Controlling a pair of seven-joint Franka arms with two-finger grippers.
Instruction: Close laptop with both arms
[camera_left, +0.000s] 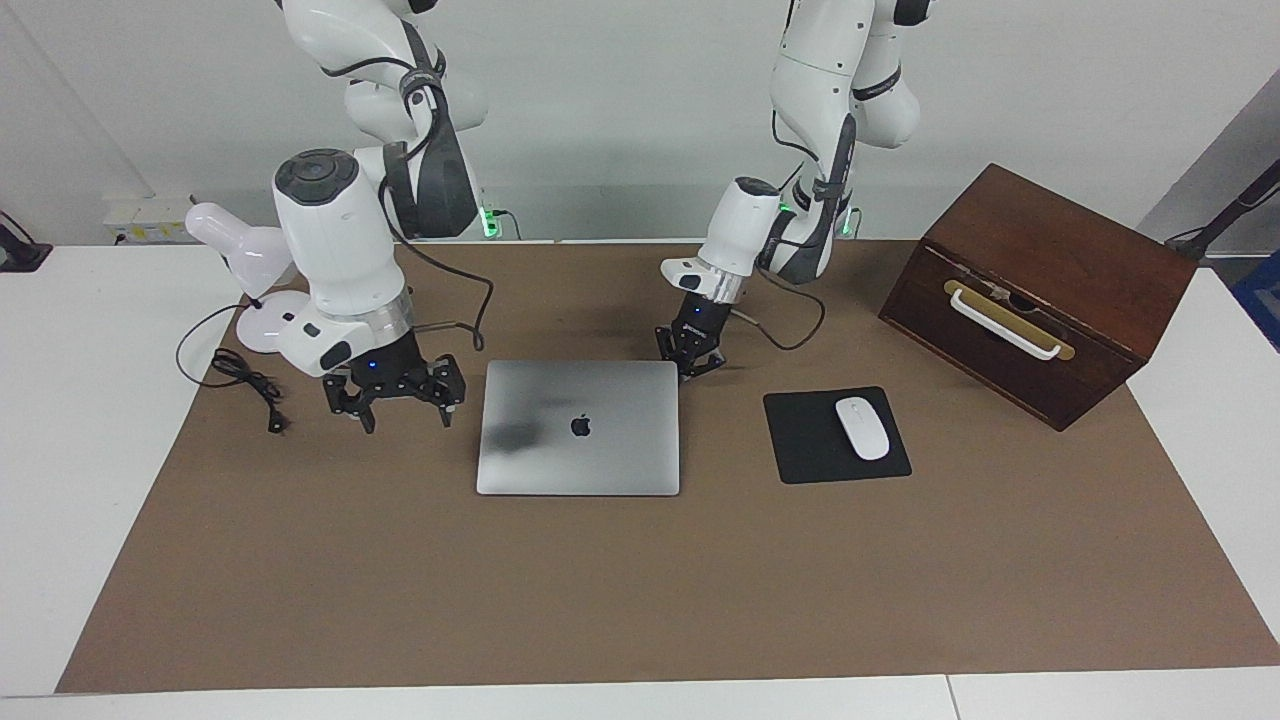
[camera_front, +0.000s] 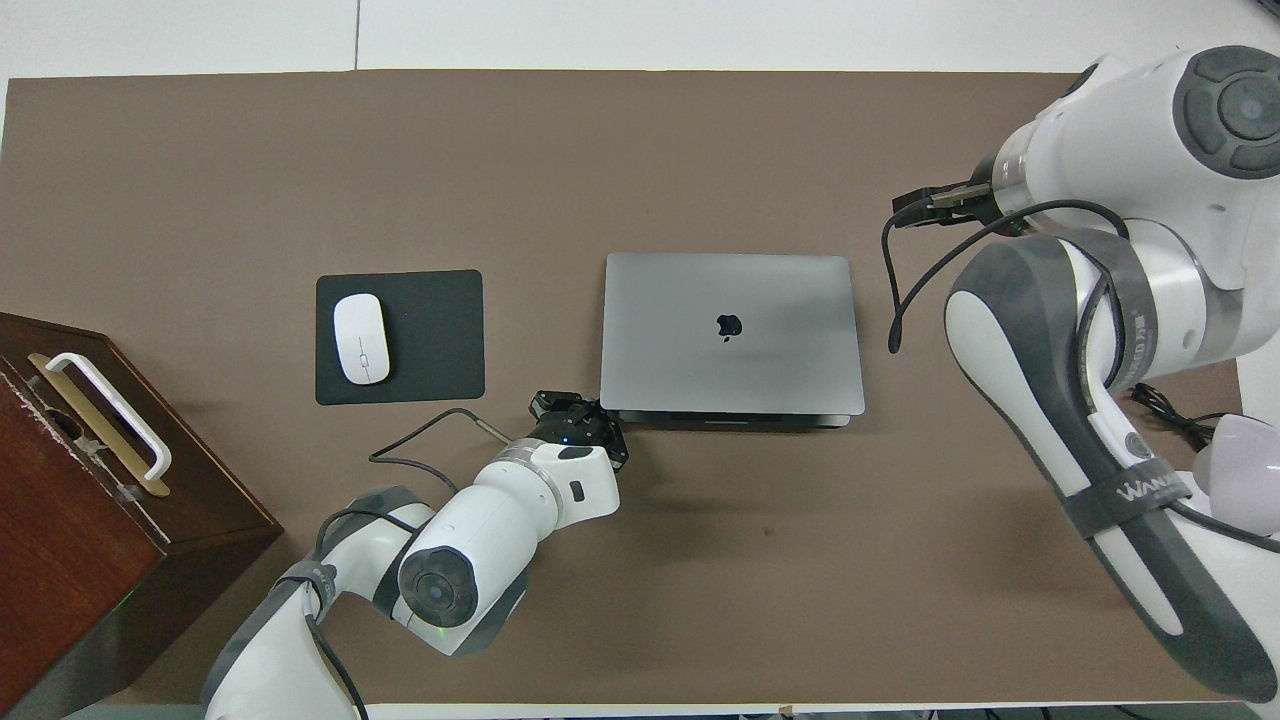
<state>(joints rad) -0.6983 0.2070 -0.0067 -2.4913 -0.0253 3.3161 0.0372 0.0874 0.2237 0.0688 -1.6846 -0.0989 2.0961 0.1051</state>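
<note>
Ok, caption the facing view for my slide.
Thin silver-grey laptop lies closed; shut left gripper at its corner, open right gripper beside it.

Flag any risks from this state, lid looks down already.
Two.
1. The left end effector, shut, sits low at the laptop corner nearest the robots; a sideways pull-out could nudge the laptop.
2. The right end effector, open, hangs over the table beside the laptop, with the lamp cord close by; retreating that way could snag it.

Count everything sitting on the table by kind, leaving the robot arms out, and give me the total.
Laptop: 1
Mouse pad: 1
Mouse: 1
Desk lamp: 1
Wooden box: 1
Total: 5
</note>
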